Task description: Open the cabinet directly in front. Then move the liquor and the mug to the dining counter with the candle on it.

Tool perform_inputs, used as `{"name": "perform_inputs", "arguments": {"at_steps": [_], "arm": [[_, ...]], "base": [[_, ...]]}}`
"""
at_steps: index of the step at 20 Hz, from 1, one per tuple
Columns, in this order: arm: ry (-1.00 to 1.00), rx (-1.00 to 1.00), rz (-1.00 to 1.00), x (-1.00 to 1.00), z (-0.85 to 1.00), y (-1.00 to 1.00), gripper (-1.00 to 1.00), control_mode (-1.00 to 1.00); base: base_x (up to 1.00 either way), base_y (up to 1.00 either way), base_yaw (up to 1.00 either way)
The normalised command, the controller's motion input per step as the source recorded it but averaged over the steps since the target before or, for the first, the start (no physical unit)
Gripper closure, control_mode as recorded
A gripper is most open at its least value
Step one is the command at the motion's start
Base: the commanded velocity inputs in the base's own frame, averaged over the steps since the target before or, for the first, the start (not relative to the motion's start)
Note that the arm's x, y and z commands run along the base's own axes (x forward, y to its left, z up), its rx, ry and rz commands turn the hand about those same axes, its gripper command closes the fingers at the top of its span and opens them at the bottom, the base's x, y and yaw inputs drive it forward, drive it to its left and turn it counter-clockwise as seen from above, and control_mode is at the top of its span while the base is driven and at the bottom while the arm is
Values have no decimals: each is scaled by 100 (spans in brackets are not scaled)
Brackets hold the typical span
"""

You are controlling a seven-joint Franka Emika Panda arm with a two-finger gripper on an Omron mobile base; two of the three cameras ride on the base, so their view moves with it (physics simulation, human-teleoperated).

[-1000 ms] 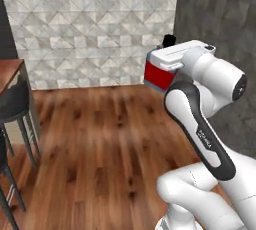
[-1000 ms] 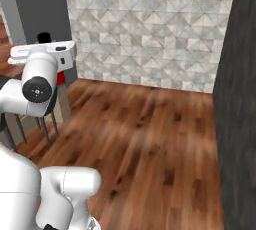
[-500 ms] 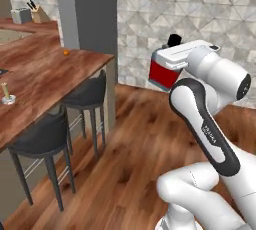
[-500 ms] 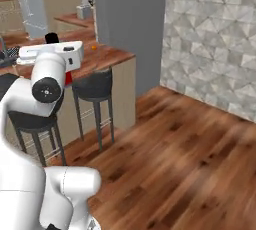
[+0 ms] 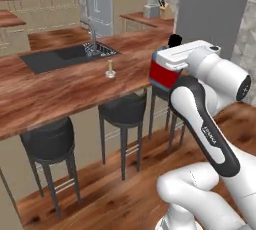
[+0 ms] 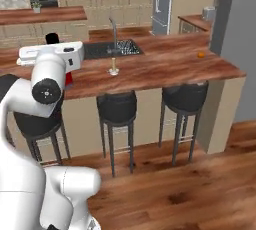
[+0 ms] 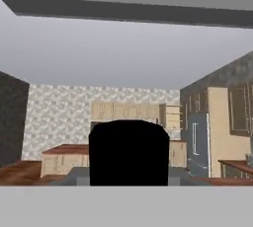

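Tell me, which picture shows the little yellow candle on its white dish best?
The left base view: the short pale-yellow candle on its round white dish stands unblocked on the reddish-brown wood counter near the sink. The right base view shows it about as large.

Bare dining counter (image 5: 60, 91) around candle (image 5: 110, 70), faucet (image 5: 91, 30) behind, stools (image 5: 124, 115) beneath

Three black bar stools (image 6: 116, 110) stand on the wood plank floor (image 6: 200, 189), tucked under the long worktop's overhang. An orange fruit (image 6: 200, 54) lies near that worktop's far end. Behind it rises a steel fridge (image 5: 98, 1), with a knife block (image 5: 165, 10) to its right.
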Motion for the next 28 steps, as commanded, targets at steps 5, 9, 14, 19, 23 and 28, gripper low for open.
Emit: {"name": "perform_inputs", "arguments": {"at_steps": [5, 9, 14, 19, 23, 28], "arm": [[0, 0, 0, 0, 0, 0, 100, 100], [0, 0, 0, 0, 0, 0, 100, 100], [0, 0, 0, 0, 0, 0, 100, 100], [0, 0, 0, 0, 0, 0, 100, 100], [0, 0, 0, 0, 0, 0, 100, 100], [0, 0, 0, 0, 0, 0, 100, 100]], "base": [[41, -22, 79], [39, -55, 64], [21, -42, 6], [21, -76, 9], [4, -4, -6], [8, 0, -25]]}}
